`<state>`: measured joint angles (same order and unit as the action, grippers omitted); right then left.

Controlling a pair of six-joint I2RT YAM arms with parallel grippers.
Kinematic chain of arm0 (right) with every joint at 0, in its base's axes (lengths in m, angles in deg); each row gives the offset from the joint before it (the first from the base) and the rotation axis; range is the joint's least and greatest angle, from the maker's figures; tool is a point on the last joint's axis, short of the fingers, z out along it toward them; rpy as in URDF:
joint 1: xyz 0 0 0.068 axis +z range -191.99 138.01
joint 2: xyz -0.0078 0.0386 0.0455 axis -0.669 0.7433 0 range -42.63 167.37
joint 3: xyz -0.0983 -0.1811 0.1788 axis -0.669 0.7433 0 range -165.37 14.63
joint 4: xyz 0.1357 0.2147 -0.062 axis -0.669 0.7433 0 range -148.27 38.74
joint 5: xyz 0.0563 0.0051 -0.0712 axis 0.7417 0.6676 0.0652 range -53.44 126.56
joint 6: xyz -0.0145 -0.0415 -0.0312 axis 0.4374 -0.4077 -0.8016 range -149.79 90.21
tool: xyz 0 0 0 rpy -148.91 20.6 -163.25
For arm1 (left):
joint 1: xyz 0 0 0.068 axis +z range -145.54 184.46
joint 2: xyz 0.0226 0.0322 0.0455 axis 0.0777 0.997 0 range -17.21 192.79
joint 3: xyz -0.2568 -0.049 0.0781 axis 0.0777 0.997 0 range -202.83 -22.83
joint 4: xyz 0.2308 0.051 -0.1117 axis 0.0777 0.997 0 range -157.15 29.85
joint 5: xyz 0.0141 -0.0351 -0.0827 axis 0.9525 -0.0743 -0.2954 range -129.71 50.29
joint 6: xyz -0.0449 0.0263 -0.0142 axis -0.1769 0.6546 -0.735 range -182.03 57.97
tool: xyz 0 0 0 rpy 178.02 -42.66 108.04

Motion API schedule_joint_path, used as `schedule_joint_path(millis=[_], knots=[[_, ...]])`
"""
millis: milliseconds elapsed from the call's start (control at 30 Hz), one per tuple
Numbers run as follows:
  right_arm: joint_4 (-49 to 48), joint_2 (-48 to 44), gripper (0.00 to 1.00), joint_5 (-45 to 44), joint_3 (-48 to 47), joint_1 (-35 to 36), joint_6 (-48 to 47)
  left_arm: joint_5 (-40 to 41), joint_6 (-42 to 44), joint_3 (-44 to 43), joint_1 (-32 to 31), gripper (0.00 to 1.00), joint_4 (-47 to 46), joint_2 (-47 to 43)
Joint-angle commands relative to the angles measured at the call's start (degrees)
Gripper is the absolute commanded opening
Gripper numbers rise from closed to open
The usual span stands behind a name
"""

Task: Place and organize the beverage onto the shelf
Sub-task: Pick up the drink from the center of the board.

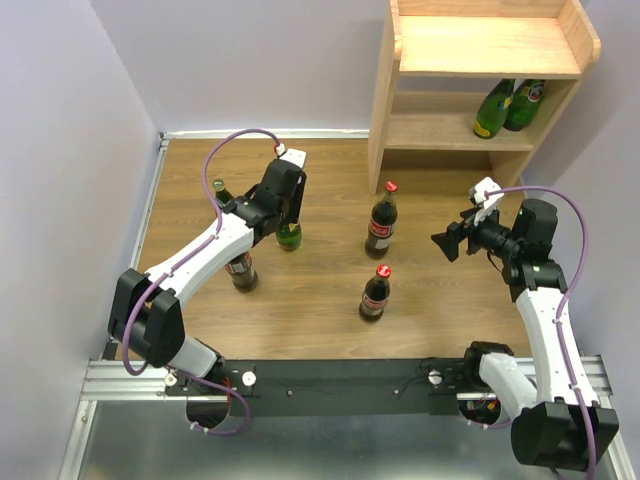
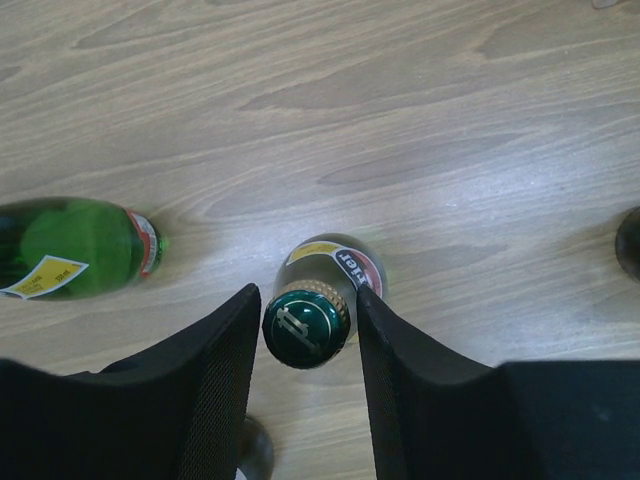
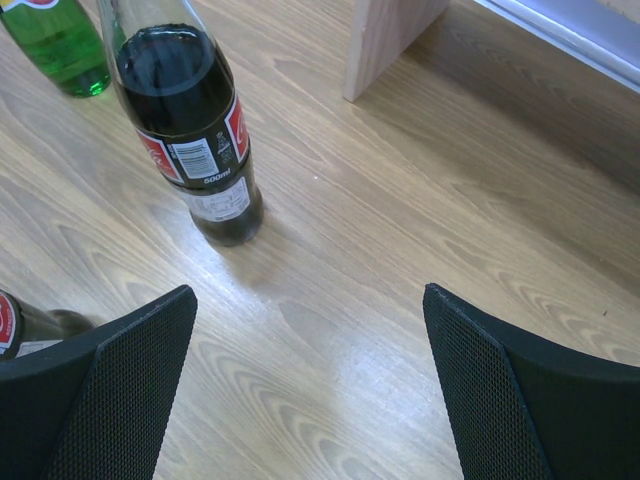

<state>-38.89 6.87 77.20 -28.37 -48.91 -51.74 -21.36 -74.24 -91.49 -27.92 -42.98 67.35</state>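
1. The left gripper [image 1: 289, 212] hangs over a green glass bottle [image 2: 305, 325]. The bottle stands upright on the wooden tabletop [image 1: 330, 165], on the left half and well apart from the shelf [image 1: 490, 45].
2. Its two black fingers [image 2: 215, 370] flank the bottle's cap, very close on both sides. I cannot tell whether they pinch it or sit just clear of it.
3. A second green bottle [image 1: 219, 190] stands just beyond the left arm. A half-hidden cola bottle [image 1: 243, 270] sits beneath that arm's white forearm.
4. The right gripper [image 3: 308, 320] is spread wide with nothing between its fingers. It is held above the tabletop on the right side, not far from the foot of the shelf.
5. Two red-capped bottles stand upright mid-table, apart from each other. The far cola bottle [image 1: 382, 225] is nearer the shelf, and the near cola bottle [image 1: 375, 295] is closer to the arm bases.
6. The shelf stands at the back right. A pair of green bottles [image 1: 497, 108] sits side by side on its lower tier, toward the right end.
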Motion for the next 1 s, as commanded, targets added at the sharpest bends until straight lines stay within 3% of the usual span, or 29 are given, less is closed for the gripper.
schedule_joint_path(millis=[0, 133, 233, 333, 367, 400, 667, 967], knots=[[0.57, -0.28, 1.00, 1.02, 0.64, -0.64, -0.11, 0.28, -0.71, -1.12, -0.05, 0.52, 1.94, -0.18], [0.57, -0.19, 1.00, 0.93, 0.64, -0.64, -0.19, 0.28, -0.71, -1.38, -0.05, 0.50, 1.76, -0.27], [0.57, -0.10, 1.00, 1.02, 0.64, -0.64, -0.19, 0.37, -0.54, -1.65, -0.05, 0.41, 1.50, -0.62], [0.49, -0.10, 1.00, 1.10, 0.64, -0.64, -0.19, 0.11, -0.36, -2.00, -0.05, 0.20, 1.24, -1.23], [0.57, -0.19, 1.00, 1.11, 0.64, -0.73, -0.19, -0.07, -0.27, -2.09, -0.05, 0.08, 0.98, -1.49], [0.57, -0.10, 1.00, 1.19, 0.64, -0.64, -0.19, -0.15, -0.10, -2.26, -0.05, 0.01, 0.71, -1.93], [1.71, 0.51, 1.00, 3.83, -0.94, -0.64, -1.42, -2.17, 2.09, -7.52, -0.14, 0.00, 0.36, -5.19], [14.87, 9.21, 1.00, 10.24, -19.91, -0.64, -5.37, -5.77, 3.59, -14.39, -0.66, 0.00, 2.38, -6.42]])
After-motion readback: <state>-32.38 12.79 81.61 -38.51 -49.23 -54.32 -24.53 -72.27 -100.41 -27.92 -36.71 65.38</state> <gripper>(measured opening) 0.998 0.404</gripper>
